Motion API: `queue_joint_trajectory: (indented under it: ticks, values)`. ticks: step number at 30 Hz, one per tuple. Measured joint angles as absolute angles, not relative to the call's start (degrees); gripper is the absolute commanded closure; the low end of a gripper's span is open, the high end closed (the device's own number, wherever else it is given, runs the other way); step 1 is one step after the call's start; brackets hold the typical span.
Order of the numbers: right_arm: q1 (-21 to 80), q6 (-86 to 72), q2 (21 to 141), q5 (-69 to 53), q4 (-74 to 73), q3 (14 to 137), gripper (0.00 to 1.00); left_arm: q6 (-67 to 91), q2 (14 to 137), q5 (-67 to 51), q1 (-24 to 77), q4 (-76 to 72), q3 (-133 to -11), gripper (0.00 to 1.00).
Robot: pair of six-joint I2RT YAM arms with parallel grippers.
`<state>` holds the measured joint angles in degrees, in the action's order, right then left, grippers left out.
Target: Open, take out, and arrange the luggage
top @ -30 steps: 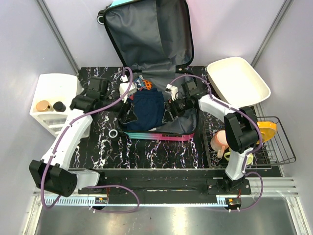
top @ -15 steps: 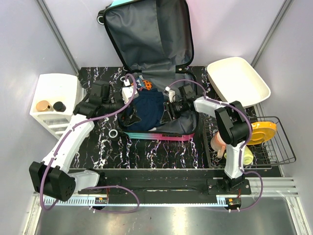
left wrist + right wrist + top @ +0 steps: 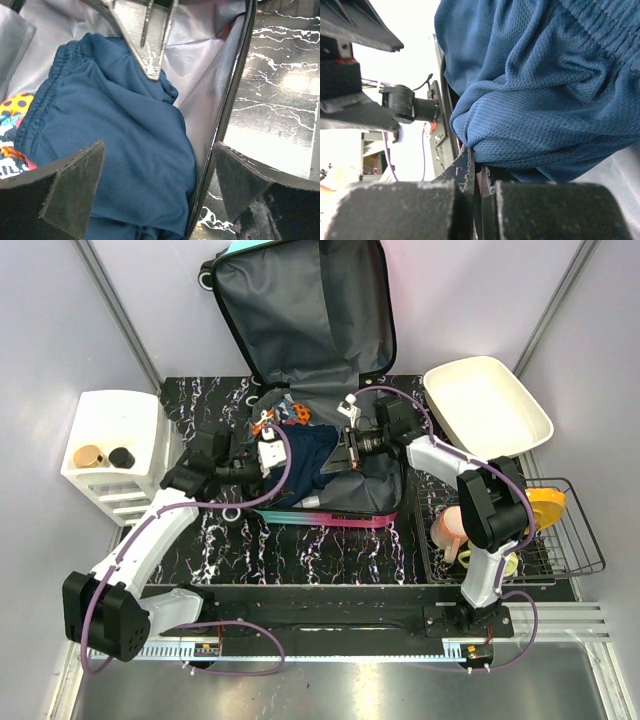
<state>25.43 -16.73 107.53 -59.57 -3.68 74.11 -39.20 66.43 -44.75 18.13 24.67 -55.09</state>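
Observation:
The luggage (image 3: pixel 300 310) lies open on the black marbled table, its grey-lined lid propped up at the back. A dark blue garment (image 3: pixel 305 455) is bunched in its base, beside a colourful printed item (image 3: pixel 280 418). My right gripper (image 3: pixel 347 440) reaches in from the right, shut on a fold of the blue garment (image 3: pixel 530 100), which bulges over the tips of the right gripper (image 3: pixel 480 170). My left gripper (image 3: pixel 266 455) hovers at the case's left side. The left gripper (image 3: pixel 157 187) is open, straddling the blue garment (image 3: pixel 120 135) and the case's rim (image 3: pixel 220 135).
A white oval tub (image 3: pixel 487 405) leans at the back right. A wire rack (image 3: pixel 575 540) with a yellow plate (image 3: pixel 545 505) and a pink cup (image 3: pixel 450 525) stands on the right. A white shelf unit (image 3: pixel 115 415) stands on the left, and a small ring (image 3: pixel 231 512) lies on the table.
My right gripper has shut on the blue garment and lifted the fold a little. My left gripper opened wider and moved in over the case's left edge.

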Motion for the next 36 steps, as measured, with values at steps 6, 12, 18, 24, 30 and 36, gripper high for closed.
queue_joint_trajectory:
  ticks: [6,12,18,24,30,36]
  values:
    - [24.23,-24.16,107.53,-61.25,0.67,74.96,1.00,-42.46,67.79,-44.80,20.08,19.49,-53.54,0.04]
    - [23.51,-29.26,107.55,-62.28,4.56,76.62,1.00,-43.51,69.67,-43.13,21.54,12.71,-49.76,0.03]
    - [23.46,-33.06,107.55,-62.94,8.10,76.93,1.00,-41.69,72.07,-38.85,23.99,3.79,-46.30,0.05]
    - [23.44,-35.81,107.55,-64.14,11.62,76.93,1.00,-37.67,76.05,-28.99,26.13,-5.80,-44.84,0.49]
    - [23.27,-34.96,107.55,-64.18,11.79,76.97,0.50,-33.10,78.78,-25.58,25.82,-6.31,-47.55,0.92]
    - [21.17,-24.49,105.95,-62.67,5.19,79.13,0.00,-29.04,78.85,-29.65,24.64,-1.52,-53.69,1.00]
